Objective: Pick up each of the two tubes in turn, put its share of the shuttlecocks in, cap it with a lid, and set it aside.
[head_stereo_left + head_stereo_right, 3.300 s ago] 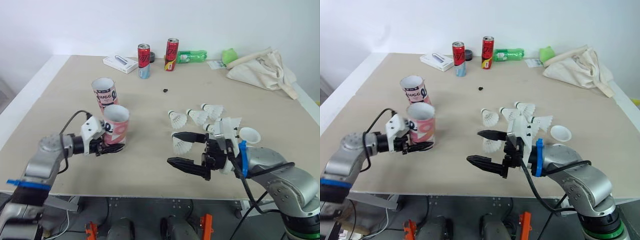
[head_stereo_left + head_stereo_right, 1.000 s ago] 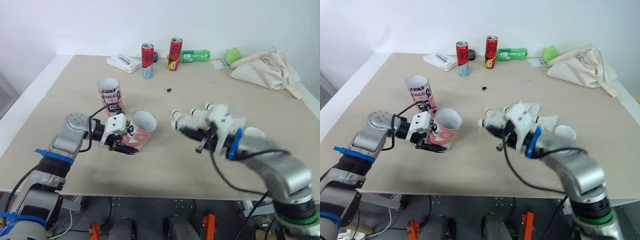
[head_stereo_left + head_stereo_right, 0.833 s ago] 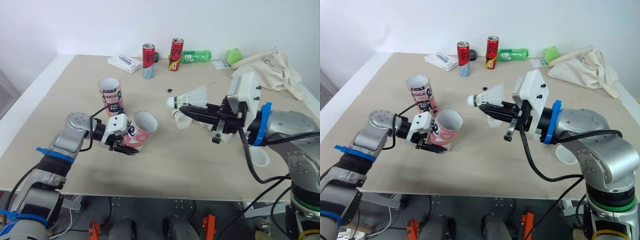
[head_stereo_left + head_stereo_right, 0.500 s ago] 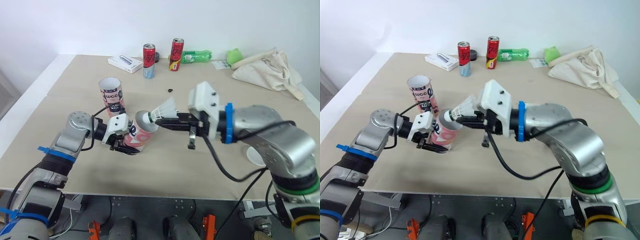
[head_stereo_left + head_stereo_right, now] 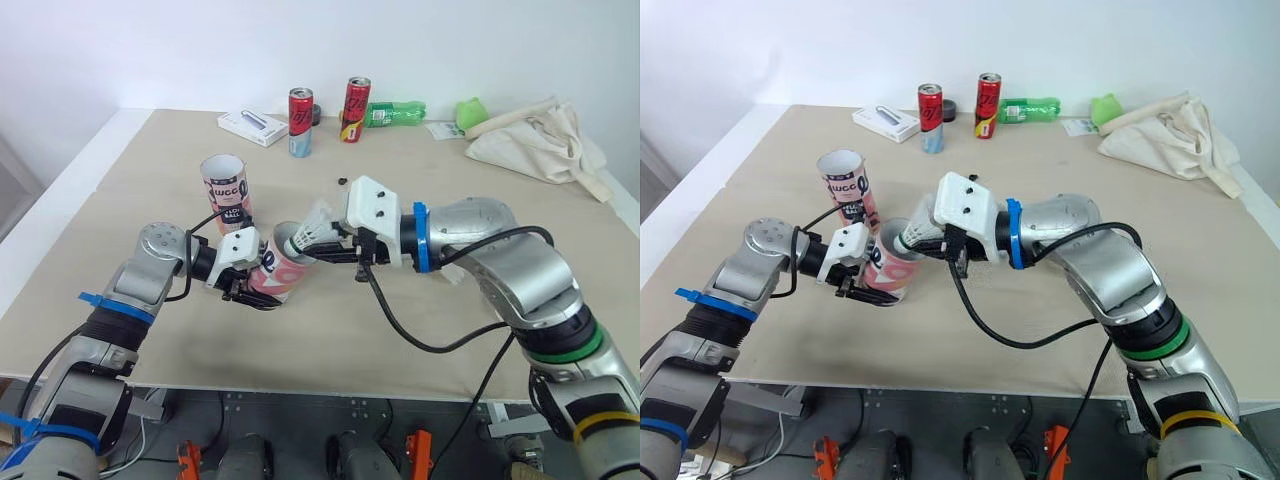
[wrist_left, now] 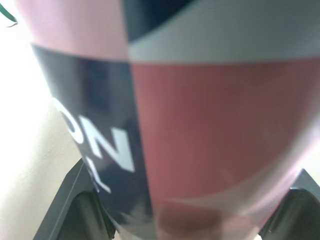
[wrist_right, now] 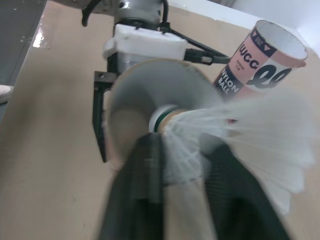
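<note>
- The left tool (image 5: 243, 292) is closed on the lower part of a pink tube (image 5: 280, 268). The tube is tilted, with its open mouth toward 3 o'clock.
- A second tube (image 5: 224, 189) stands upright on the counter (image 5: 150, 180), at 11 o'clock from the held one and apart from it.
- A white shuttlecock (image 5: 315, 224) has its cork end at the mouth of the tilted tube, its feathers pointing toward 2 o'clock.
- The right tool (image 7: 182, 150) grips this shuttlecock between its two fingers.

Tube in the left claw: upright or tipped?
Tipped: held by the left claw, the tube leans, open mouth toward the right claw's shuttlecock.
</note>
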